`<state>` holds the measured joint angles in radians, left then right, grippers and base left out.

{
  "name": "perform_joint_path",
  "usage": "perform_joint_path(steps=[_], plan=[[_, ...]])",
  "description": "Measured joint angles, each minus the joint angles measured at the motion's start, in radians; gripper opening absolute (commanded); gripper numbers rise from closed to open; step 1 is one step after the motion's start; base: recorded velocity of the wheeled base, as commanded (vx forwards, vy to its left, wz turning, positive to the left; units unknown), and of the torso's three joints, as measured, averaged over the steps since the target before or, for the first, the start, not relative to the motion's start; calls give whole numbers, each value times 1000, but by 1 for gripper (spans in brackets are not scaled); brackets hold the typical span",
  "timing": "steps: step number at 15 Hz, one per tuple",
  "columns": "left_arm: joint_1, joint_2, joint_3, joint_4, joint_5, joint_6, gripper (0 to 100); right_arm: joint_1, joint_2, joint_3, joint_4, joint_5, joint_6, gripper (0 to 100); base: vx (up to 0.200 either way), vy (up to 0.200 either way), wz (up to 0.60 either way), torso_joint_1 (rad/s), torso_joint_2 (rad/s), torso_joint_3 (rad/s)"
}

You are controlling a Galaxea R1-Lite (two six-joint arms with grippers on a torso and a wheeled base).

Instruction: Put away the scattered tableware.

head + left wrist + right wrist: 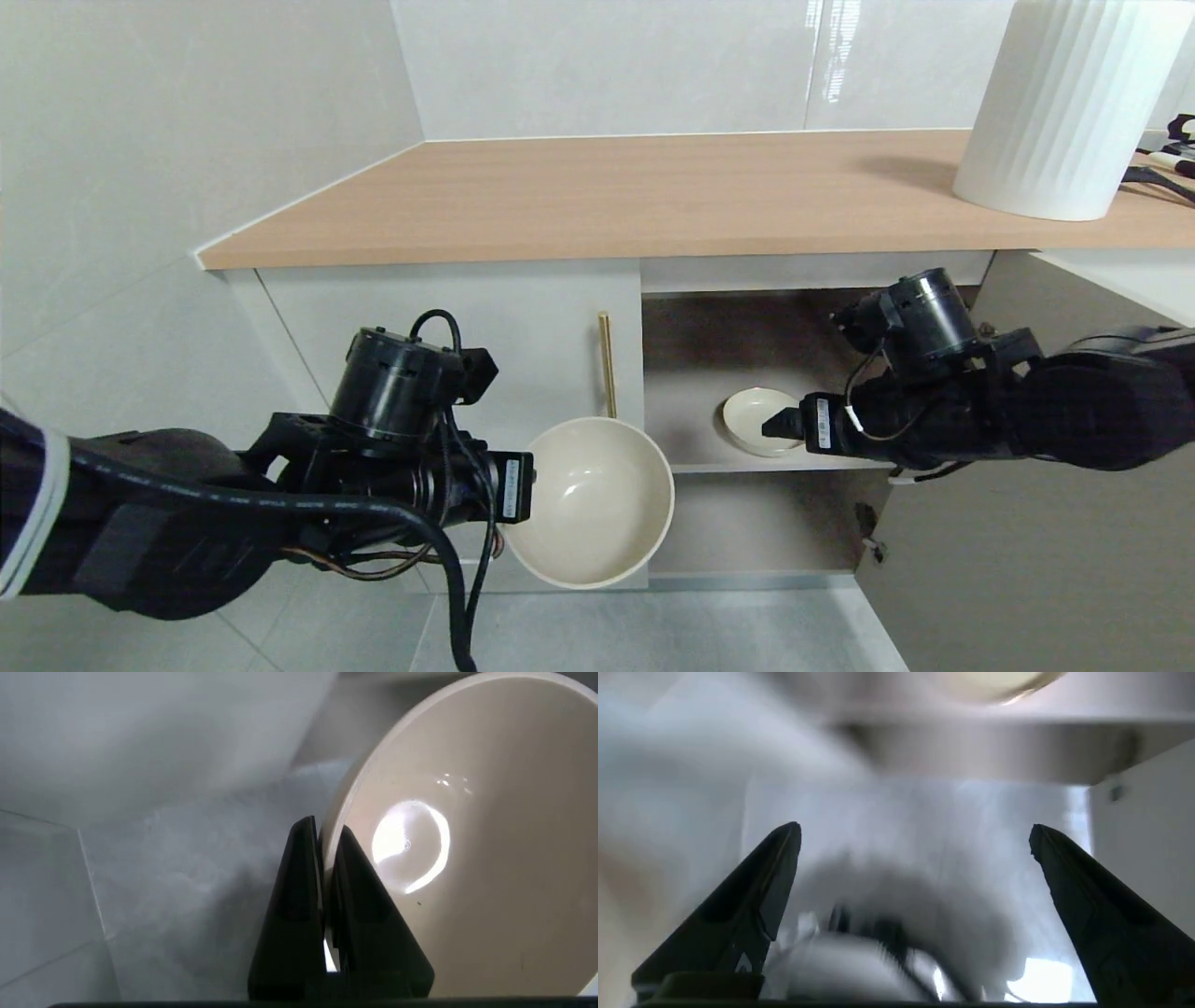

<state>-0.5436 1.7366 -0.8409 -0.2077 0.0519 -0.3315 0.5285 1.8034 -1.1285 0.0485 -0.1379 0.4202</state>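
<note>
The left arm (187,504) is stretching forward at low height, its left hand (525,485) pinching the rim of the cream bowl (597,504) (fingers almost meeting). The right arm (1074,411) is angling inward, its right hand (782,427) gaping wide, gripping nothing.

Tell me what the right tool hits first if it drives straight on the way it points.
Probably the floor in front of the cabinet: the open right tool points down at it. Depth is unclear.
</note>
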Motion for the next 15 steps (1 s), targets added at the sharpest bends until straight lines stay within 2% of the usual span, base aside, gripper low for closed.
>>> perform_joint_path(steps=[3,6,10,15], plan=[[-64,58,-8,1,9,34,0,145,-120,22,142,3,-16,100,0,0,0,0,0,0],[-113,104,-21,1,54,37,0,244,-143,25,185,-11,-20,100,0,0,0,0,0,0],[-142,120,-22,-6,83,33,0,300,-79,24,181,-30,-17,100,0,0,0,0,0,0],[-173,115,-13,-6,116,33,0,323,24,18,129,-74,-9,100,0,0,0,0,0,0]])
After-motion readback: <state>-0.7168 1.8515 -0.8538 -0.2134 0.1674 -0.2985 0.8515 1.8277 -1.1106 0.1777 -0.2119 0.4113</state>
